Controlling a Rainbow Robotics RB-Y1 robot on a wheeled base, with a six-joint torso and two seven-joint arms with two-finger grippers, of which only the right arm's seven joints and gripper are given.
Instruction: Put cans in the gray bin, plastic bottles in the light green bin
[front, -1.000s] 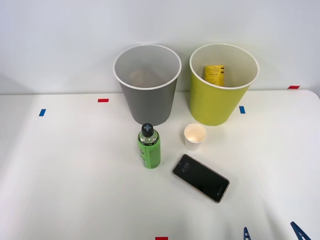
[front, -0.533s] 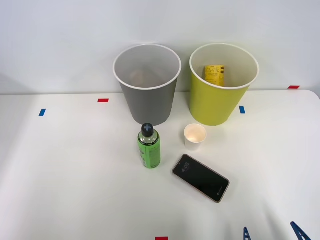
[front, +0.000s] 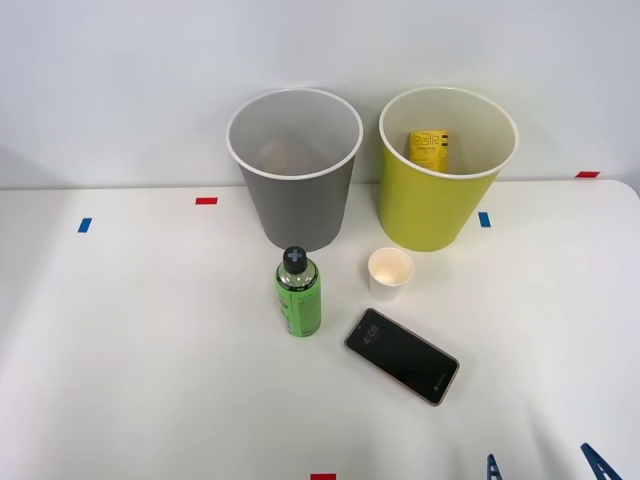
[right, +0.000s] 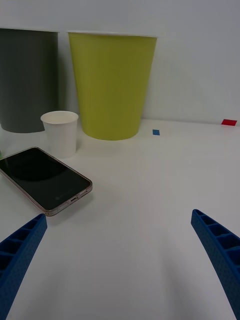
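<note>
While my end effector (right: 120, 260) hangs wide open and empty low over the surface (front: 150, 380) | bottle (front: 298, 295) stands upright ahead-left, past the phone (front: 402, 356) | I'd clear the phone and cup (front: 389, 272), grip mid-label, then the light green bin (front: 440, 205).

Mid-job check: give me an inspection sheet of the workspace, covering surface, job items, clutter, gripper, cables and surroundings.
Surface: white table with red and blue tape marks.
Job's things: gray bin and light green bin upright, side by side at the back; a yellow-labelled item lies in the green one. Plastic bottle stands upright in front of the gray bin.
Clutter: white paper cup; smartphone lying screen up.
Grippers: right gripper open, low over bare table, holding nothing.
Cables: nothing seen.
Surroundings: plain white wall.
</note>
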